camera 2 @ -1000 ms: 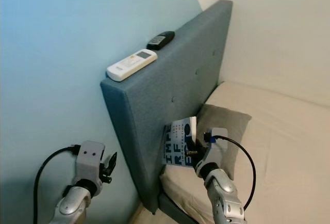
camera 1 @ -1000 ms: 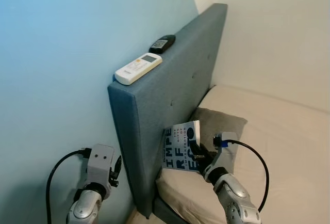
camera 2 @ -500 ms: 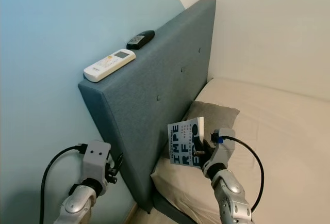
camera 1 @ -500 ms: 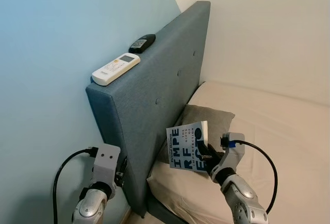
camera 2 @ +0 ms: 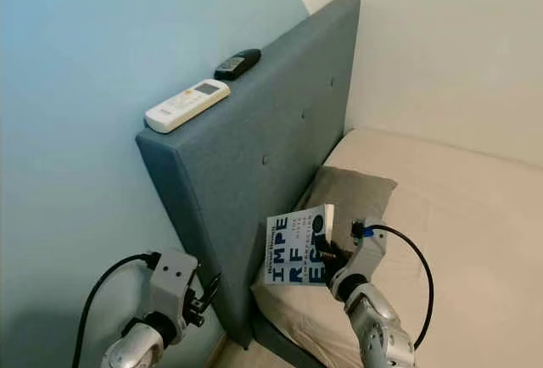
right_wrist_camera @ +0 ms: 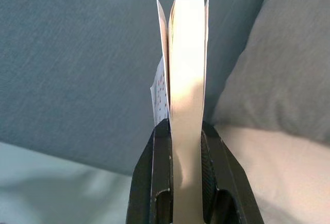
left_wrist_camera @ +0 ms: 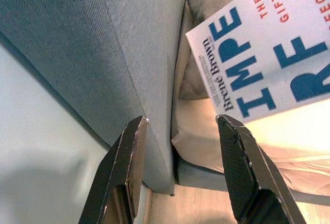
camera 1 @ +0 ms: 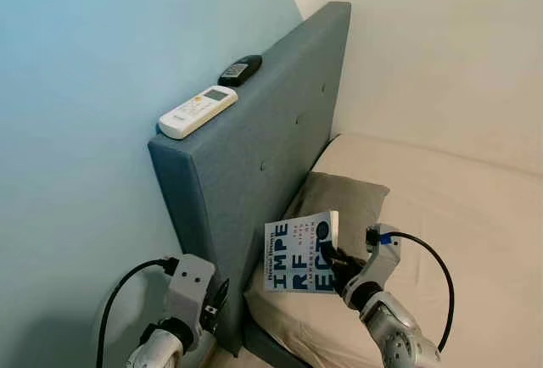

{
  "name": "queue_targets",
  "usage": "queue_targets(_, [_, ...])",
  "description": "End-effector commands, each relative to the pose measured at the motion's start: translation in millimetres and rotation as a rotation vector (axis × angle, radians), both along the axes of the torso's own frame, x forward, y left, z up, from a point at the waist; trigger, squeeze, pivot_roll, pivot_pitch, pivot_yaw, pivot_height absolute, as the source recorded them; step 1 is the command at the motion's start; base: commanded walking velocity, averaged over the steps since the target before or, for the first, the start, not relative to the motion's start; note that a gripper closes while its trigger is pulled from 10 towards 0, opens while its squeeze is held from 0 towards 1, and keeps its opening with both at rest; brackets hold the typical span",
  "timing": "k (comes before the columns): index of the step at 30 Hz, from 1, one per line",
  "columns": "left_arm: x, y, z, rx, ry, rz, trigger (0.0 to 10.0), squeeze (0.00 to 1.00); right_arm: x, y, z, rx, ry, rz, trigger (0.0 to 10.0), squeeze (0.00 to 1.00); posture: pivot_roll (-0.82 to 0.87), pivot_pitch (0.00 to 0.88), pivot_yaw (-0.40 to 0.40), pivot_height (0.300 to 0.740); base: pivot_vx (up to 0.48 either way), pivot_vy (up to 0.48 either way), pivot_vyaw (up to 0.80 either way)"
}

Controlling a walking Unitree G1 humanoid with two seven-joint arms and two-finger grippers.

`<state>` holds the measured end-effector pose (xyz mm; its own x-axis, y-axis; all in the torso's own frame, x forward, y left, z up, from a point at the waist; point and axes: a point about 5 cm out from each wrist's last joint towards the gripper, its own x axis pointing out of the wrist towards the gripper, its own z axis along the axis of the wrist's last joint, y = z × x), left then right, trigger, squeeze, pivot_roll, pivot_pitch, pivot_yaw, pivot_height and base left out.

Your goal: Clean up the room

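Lighting's pretty soft and even overall, daylight-ish, no harsh glare anywhere. The blue wall (camera 1: 102, 88) goes from bright up top to a murky shadow down low near the floor. The cream wall (camera 1: 441, 46) and mattress (camera 1: 475, 232) look warm and a bit washed out. Head views are sharp, no motion blur. In the right wrist view the book (right_wrist_camera: 186, 79) pages catch strong light while the headboard (right_wrist_camera: 77, 69) behind is soft, slightly out of focus. The left wrist view is crisp, with the mattress edge nearly blown out.
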<state>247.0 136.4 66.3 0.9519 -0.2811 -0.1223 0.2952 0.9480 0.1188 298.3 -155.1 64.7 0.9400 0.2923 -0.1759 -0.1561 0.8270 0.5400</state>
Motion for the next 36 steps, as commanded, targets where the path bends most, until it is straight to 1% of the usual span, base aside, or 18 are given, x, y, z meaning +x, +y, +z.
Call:
queue_targets(1, [-4.2,2.9,-1.2,0.006,0.002,0.003,10.0,0.0,0.2,3.4,4.7,0.049,-0.015,0.021,10.0,0.0,0.01,0.131,0.015,0.665,0.0,0.0,0.0])
queue_targets(3, [-4.2,2.9,-1.2,0.006,0.002,0.003,10.0,0.0,0.2,3.4,4.7,0.049,-0.015,0.021,10.0,0.0,0.01,0.131,0.015,0.665,0.0,0.0,0.0])
queue_targets(6, [-4.7,4.9,-0.1,0.005,-0.004,0.016,10.0,0.0,-1.1,2.7,5.2,0.045,-0.009,0.032,10.0,0.0,0.01,0.135,0.016,0.65,0.0,0.0,0.0])
queue_targets(15, [-4.3,4.6,2.0,0.012,-0.01,0.012,10.0,0.0,-2.8,0.2,4.8,0.035,-0.007,0.014,10.0,0.0,0.01,0.139,0.023,0.65,0.0,0.0,0.0])
queue_targets(19, [-3.0,1.9,4.0,0.015,-0.018,0.004,10.0,0.0,-5.0,-2.0,2.9,0.028,0.0,0.0,10.0,0.0,0.01,0.143,0.025,0.65,0.0,0.0,0.0])
queue_targets(22, [-1.7,-1.1,6.4,0.019,-0.029,-0.012,10.0,0.0,-6.3,-3.8,2.5,0.05,0.001,-0.017,10.0,0.0,0.01,0.146,0.027,0.635,0.0,0.0,0.0])
queue_targets(27, [-1.7,-3.6,8.7,0.013,-0.037,-0.032,10.0,0.0,-7.5,-3.7,2.2,0.047,0.005,-0.014,10.0,0.0,0.01,0.146,0.03,0.62,0.0,0.0,0.0])
queue_targets(28, [-5.8,-8.5,12.0,-0.021,-0.044,-0.089,10.0,0.0,-8.8,-5.0,2.6,0.052,0.001,-0.023,10.0,0.0,0.01,0.145,0.032,0.62,0.0,0.0,0.0])
queue_targets(29, [-5.8,-8.5,12.0,-0.021,-0.044,-0.089,10.0,0.0,-8.8,-5.0,2.6,0.052,0.001,-0.023,10.0,0.0,0.01,0.145,0.032,0.62,0.0,0.0,0.0])
queue_targets(31, [-11.8,-14.8,15.7,-0.055,-0.059,-0.165,10.0,0.0,-9.6,-6.2,3.2,0.059,-0.005,-0.03,10.0,0.0,0.01,0.143,0.032,0.62,0.0,0.0,0.0])
queue_targets(36, [-17.0,-23.5,21.8,-0.086,-0.085,-0.243,10.0,0.0,-9.7,-7.3,3.9,0.066,-0.008,-0.029,10.0,0.0,0.01,0.142,0.032,0.62,0.0,0.0,0.0])
